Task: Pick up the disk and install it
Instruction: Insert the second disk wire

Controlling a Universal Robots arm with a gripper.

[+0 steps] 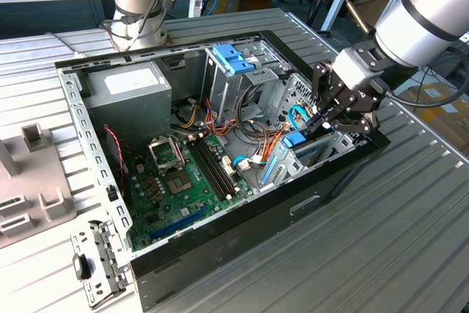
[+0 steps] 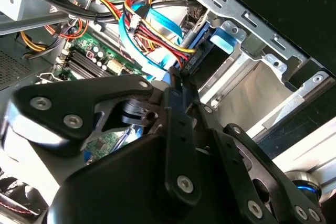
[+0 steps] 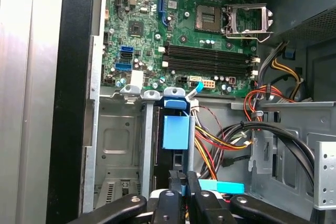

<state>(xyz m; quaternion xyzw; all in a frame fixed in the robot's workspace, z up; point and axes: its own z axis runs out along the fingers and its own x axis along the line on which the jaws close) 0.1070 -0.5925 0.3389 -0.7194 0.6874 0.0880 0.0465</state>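
While the black end effector (image 1: 331,111) hangs inside the open computer case (image 1: 242,232), its fingers sit pinched together on the blue rail of the dark, blue-railed disk (image 3: 176,135), which stands on edge in the metal drive bay (image 3: 118,150), long axis running down into it.
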